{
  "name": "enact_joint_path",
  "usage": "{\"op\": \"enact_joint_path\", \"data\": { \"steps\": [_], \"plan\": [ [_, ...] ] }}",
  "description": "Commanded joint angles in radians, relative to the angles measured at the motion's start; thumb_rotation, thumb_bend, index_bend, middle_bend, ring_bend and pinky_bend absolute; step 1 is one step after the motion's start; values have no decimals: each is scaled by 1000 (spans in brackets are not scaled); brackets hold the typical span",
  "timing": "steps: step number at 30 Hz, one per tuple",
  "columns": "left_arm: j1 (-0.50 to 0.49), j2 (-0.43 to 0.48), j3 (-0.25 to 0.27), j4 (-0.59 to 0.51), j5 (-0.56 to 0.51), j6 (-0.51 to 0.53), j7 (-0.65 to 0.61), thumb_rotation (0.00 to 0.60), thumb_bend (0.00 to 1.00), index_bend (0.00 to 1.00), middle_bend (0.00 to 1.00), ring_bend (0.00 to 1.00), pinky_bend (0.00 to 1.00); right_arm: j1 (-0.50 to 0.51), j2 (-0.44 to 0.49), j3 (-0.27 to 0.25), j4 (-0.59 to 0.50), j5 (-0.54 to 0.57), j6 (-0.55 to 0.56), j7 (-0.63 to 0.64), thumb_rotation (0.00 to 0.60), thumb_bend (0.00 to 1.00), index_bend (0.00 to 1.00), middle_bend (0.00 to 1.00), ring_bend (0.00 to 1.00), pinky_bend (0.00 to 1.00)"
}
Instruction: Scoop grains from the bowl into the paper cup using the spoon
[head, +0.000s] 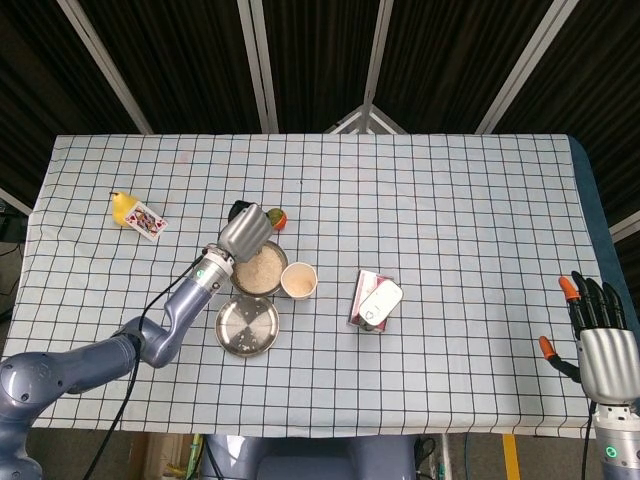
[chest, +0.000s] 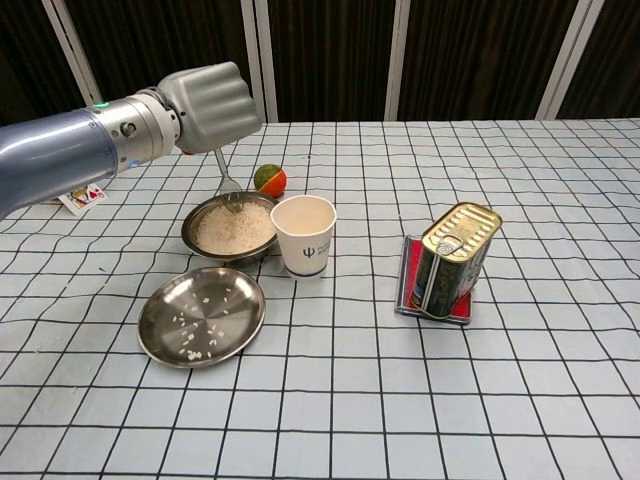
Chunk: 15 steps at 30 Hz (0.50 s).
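A metal bowl (chest: 190, 229) (head: 278, 258) full of white grains (chest: 233, 227) sits left of centre on the checked cloth. Touching its right side stands a white paper cup (chest: 305, 235) (head: 299, 280). My left hand (chest: 208, 96) (head: 246, 232) hovers over the bowl's far rim and grips a metal spoon (chest: 226, 178), handle up, its tip down in the grains at the bowl's back edge. My right hand (head: 603, 340) hangs at the far right beyond the table edge, fingers spread, holding nothing; only the head view shows it.
An empty steel plate (chest: 201, 315) with several stray grains lies in front of the bowl. A small orange-green fruit (chest: 269, 179) sits behind the bowl. A tin can (chest: 452, 259) on a red card stands to the right. A playing card (head: 146, 220) and yellow fruit (head: 122, 206) lie far left.
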Motion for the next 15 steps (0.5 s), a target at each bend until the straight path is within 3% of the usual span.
{"op": "enact_joint_path", "data": {
  "steps": [1,15],
  "plan": [
    [0,5,8,-3,17,-7,-8,600,440,536,1000,1000,1000,0,0,0,1,0,0,0,600,332,0,0,0,0],
    [14,-15,11,-24,48,-15,-25,600,439,536,1000,1000,1000,0,1,0,-2,1,-2,-1,600,332,0,0,0,0]
  ]
}}
